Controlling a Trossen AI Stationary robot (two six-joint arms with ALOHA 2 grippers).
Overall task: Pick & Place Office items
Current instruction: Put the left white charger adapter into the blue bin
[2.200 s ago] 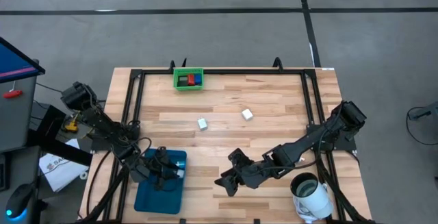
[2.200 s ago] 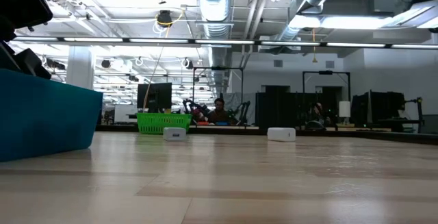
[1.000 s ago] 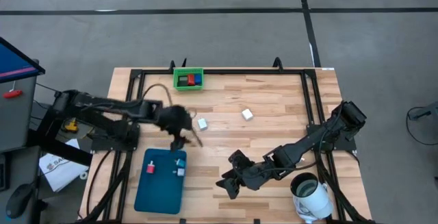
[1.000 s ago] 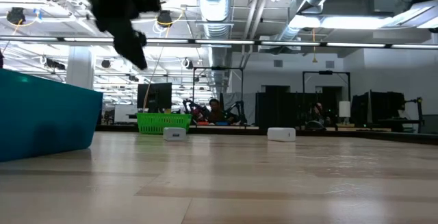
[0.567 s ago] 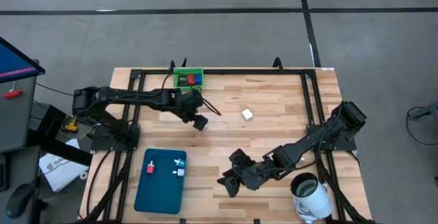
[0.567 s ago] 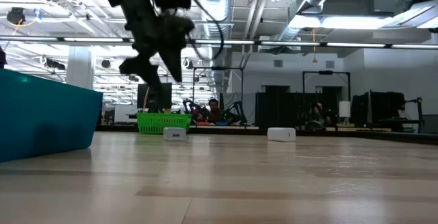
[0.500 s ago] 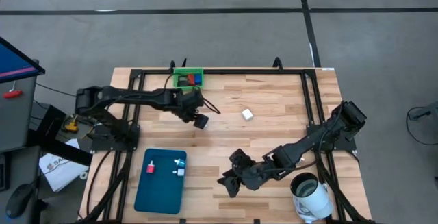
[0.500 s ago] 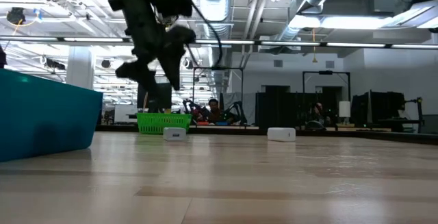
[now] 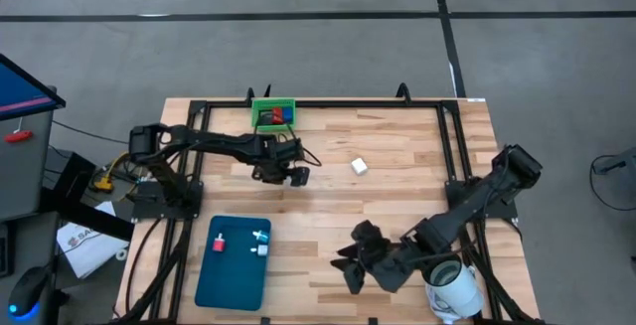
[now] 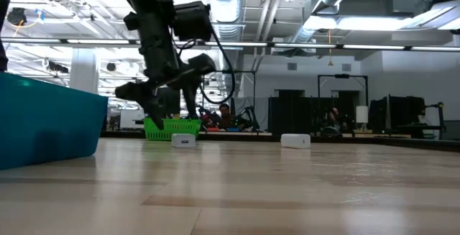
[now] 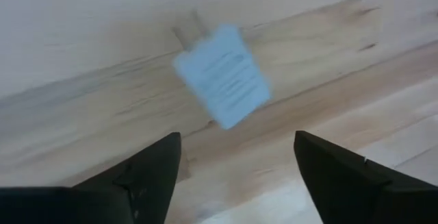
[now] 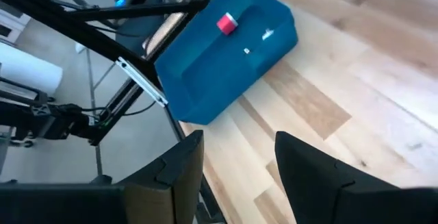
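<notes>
My left gripper (image 9: 294, 174) hangs open just above a small white block (image 11: 222, 75) that lies flat on the wood, its fingers standing on either side and short of it. In the low view, the gripper (image 10: 172, 109) is above that block (image 10: 183, 141). A second white block (image 9: 359, 166) lies farther right. Red, blue and black pieces sit in the green bin (image 9: 273, 114). A red piece (image 9: 218, 244) and two small cyan-white bits (image 9: 260, 243) lie in the teal tray (image 9: 234, 275). My right gripper (image 9: 353, 267) is open near the table's near edge, facing the tray (image 12: 226, 53).
A large white mug-like cylinder (image 9: 452, 285) stands at the near right corner beside the right arm. A black frame (image 9: 447, 146) runs along the table's sides. Bare wood lies between the tray and the right gripper.
My left gripper has swung from above the tray's far edge toward the far side, then come down over the white block, staying open. My right gripper has shifted a little toward the right and near edges and turned.
</notes>
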